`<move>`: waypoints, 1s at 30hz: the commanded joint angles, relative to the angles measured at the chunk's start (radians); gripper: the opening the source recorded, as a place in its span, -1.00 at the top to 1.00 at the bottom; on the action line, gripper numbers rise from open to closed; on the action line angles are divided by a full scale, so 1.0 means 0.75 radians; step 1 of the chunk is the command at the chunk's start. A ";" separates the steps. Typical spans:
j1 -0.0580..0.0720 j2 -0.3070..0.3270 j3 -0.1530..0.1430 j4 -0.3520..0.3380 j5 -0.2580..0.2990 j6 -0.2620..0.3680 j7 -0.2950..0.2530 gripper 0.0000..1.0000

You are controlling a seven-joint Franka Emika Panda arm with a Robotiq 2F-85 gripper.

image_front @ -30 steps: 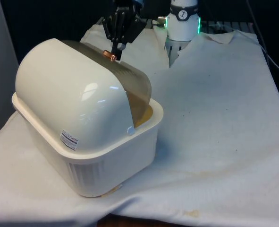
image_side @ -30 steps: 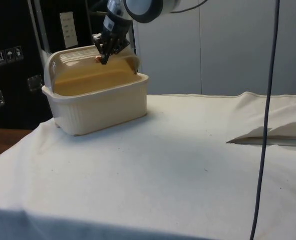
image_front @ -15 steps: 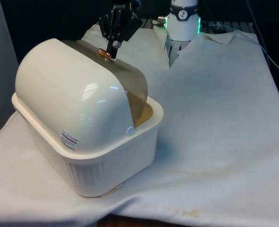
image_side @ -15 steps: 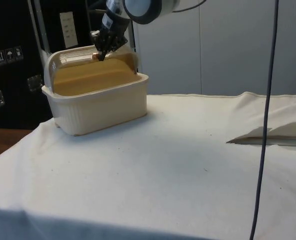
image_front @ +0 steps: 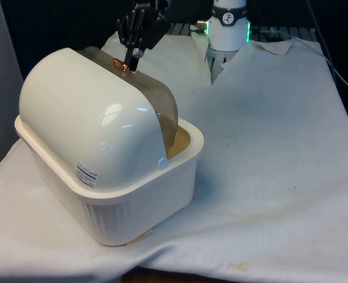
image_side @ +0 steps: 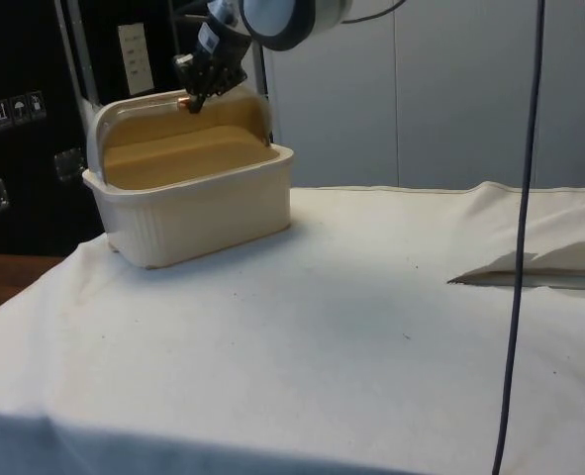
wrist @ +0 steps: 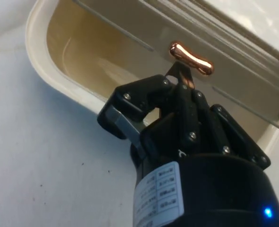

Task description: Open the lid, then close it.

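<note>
A cream bread box (image_front: 132,200) stands on the cloth at the front view's left, its white domed back (image_front: 85,118) facing the camera. Its smoky see-through roll lid (image_front: 165,112) is rolled partway up over the dome, leaving the box mouth (image_side: 188,148) uncovered in the side view. A small copper handle (image_front: 122,65) sits on the lid near the top of the dome. My black gripper (image_front: 131,57) comes down onto it from above, fingertips pushing at the handle's edge. The box's pale inside (wrist: 97,61) lies below the handle in the wrist view.
Wrinkled white cloth (image_front: 268,147) stretches bare to the front view's right of the box. A thin black cable (image_side: 520,247) hangs down at the side view's right. The box stands close to the table's edge at the front view's left.
My gripper has pushed the copper handle up and back over the dome, toward the front view's left. The lid has rolled further back and the box mouth is wider.
</note>
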 commanded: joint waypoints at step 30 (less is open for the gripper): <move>0.003 0.023 -0.039 0.168 -0.005 -0.097 0.013 1.00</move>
